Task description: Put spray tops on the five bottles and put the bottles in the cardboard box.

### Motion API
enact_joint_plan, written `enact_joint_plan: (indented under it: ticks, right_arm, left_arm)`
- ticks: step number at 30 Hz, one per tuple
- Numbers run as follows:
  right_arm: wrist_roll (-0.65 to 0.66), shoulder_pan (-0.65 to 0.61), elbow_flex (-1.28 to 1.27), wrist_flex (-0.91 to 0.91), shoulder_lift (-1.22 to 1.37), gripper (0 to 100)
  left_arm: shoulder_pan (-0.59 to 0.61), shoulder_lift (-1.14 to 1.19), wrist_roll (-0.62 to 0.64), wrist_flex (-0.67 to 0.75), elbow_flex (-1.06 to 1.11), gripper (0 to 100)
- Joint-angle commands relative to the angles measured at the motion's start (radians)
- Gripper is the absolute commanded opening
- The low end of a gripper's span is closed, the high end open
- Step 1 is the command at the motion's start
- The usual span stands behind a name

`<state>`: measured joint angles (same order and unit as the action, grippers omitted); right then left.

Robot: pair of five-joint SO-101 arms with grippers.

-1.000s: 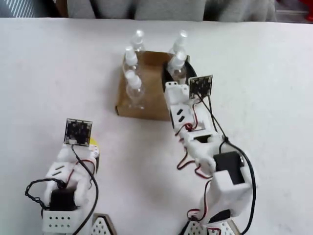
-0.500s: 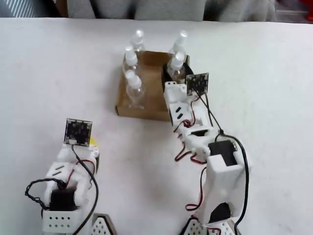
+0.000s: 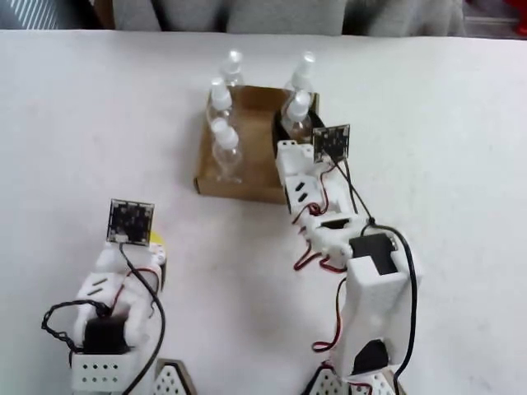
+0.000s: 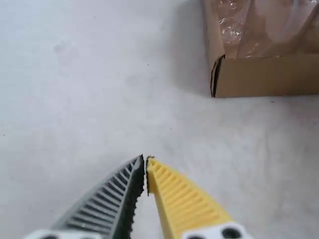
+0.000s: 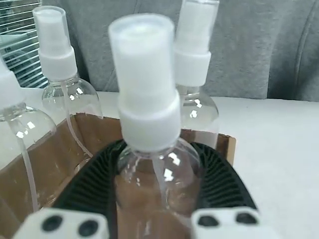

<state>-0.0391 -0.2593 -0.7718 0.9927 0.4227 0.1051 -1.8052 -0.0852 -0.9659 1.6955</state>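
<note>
While gripped, bottle (image 3: 296, 118) amid four others (image 3: 224, 150).

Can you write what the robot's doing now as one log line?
left gripper: shut, empty, above table | right gripper: shut on spray bottle inside cardboard box | spray tops: on all five bottles

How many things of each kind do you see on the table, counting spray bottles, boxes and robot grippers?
Bottles with spray tops: 5
Cardboard box: 1
Grippers: 2, the left gripper and the right gripper
Total: 8
</note>
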Motion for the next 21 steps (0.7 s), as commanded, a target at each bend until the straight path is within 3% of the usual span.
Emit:
enact_joint_plan:
  ticks: [1, 7, 14, 21]
  right_arm:
    - [-0.005, 0.005, 0.034, 0.013, -0.007, 1.8]
    - [-0.005, 0.007, 0.034, 0.013, -0.007, 2.1]
    - [-0.005, -0.007, 0.006, 0.013, -0.018, 19.9]
    - [-0.005, -0.018, -0.003, 0.013, -0.025, 23.5]
  left_arm:
    - [0.007, -0.007, -0.009, -0.006, -0.002, 2]
    - [0.007, -0.005, -0.009, -0.006, -0.002, 2]
    - [0.007, -0.005, -0.009, -0.008, -0.002, 2]
    - [0.008, -0.005, -0.009, -0.008, -0.002, 2]
